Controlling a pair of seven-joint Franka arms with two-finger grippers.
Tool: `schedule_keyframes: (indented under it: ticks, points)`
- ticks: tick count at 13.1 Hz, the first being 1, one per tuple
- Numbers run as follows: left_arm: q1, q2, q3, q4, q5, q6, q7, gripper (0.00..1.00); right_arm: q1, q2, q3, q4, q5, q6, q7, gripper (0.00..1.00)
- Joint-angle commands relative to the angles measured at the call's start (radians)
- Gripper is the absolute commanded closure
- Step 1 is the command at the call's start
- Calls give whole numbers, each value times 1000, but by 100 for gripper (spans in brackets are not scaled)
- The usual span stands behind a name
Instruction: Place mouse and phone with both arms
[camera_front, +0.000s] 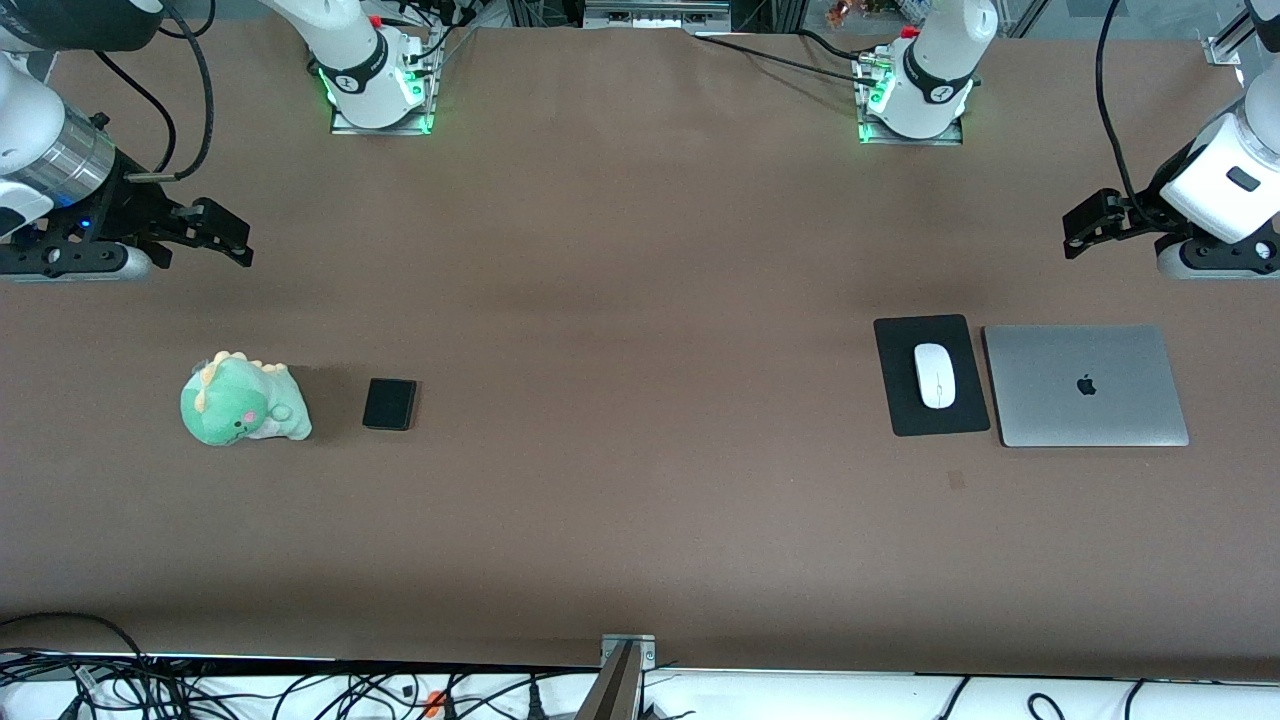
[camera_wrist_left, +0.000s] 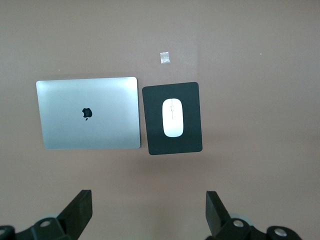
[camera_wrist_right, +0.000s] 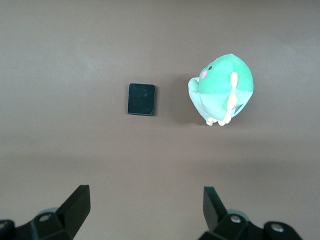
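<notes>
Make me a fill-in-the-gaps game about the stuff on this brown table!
1. The small white oval mouse lies on the thin black ____.
2. The closed silver laptop has an ____ logo on its lid.
3. Beside the small flat black phone sits a green plush ____.
4. The left gripper and right gripper both have their fingers ____.

Missing words: mouse pad; apple; dinosaur; open

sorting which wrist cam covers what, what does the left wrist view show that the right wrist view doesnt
Only the left wrist view shows the white mouse lying on the black mouse pad, the closed silver laptop beside the pad, a small tape scrap, and the open left gripper.

Only the right wrist view shows the black phone, the green dinosaur plush beside it, and the open right gripper.

Both show the brown table.
</notes>
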Motion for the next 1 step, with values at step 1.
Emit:
schedule_keyframes:
  ticks: [1]
  points:
    - [8,16,-3,36,-23,-26,0,0,-5,6,7,24,8,-29,-14,0]
